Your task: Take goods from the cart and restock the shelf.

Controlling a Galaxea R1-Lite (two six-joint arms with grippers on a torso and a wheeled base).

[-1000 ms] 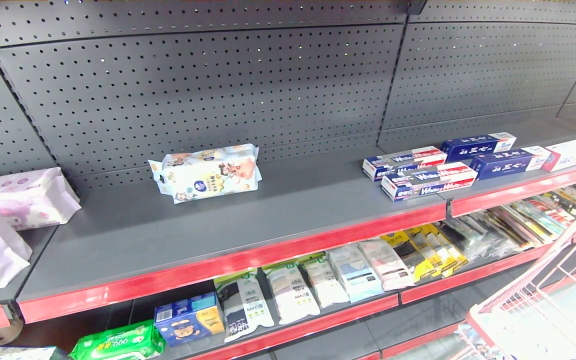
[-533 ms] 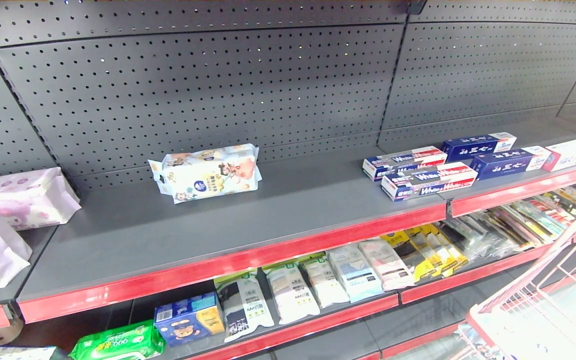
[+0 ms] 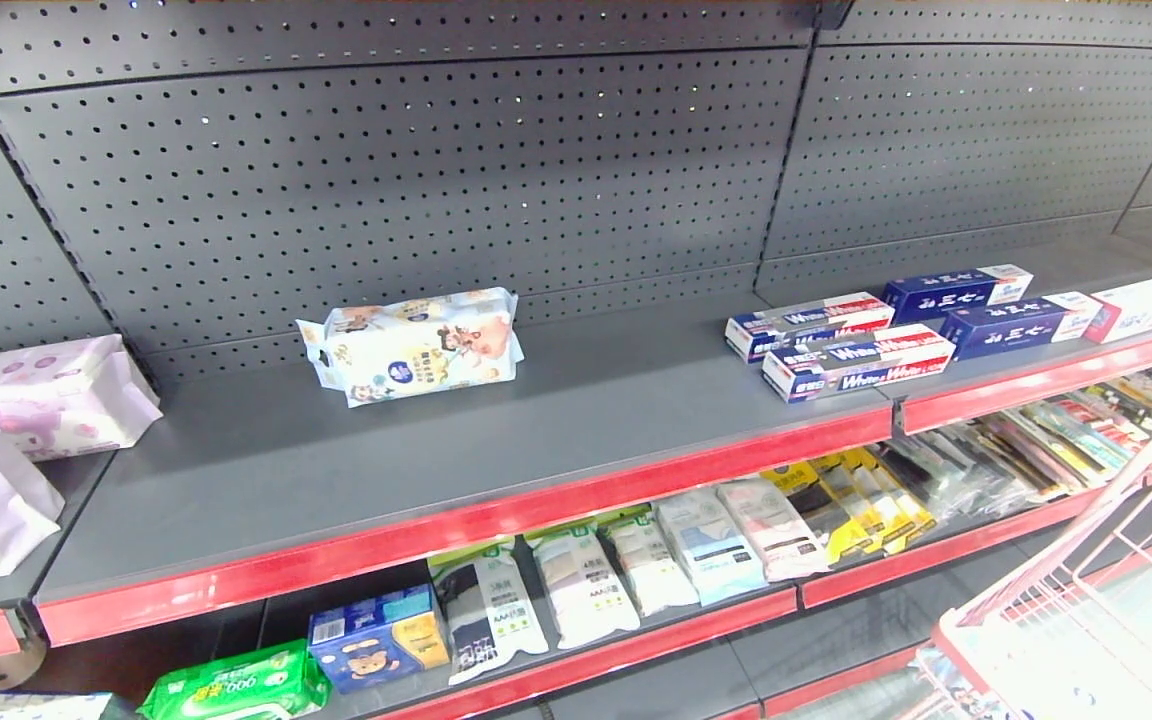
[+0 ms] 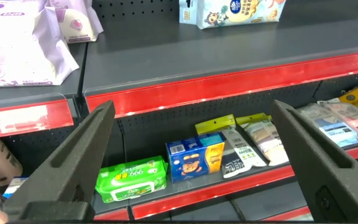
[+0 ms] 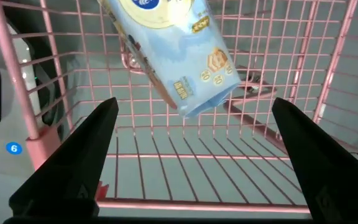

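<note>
In the right wrist view, the inside of the pink wire cart is seen from above. A pale blue plastic pack with printed pictures lies tilted against the cart's mesh wall. The right gripper is held over the wire floor with its two dark fingers spread wide. Nothing is gripped between them, and the pack lies beyond the fingertips, untouched.

In the left wrist view, the left gripper is likewise wide open and empty. It is level with the red front strip of the grey metal shelf. Past its fingers, on the lower tier, a green wipes pack is seen beside a blue carton with a bear print. A row of flat pouches lies beside the carton.

The whole bay is taken in by the head view. A white cartoon-printed tissue pack lies near the perforated grey back panel, with bare shelf around it. Long blue and white boxes are grouped to the right. White and purple soft packs are piled on the neighbouring bay to the left. The cart's rim juts in at the lower right, below the level of the shelf.
</note>
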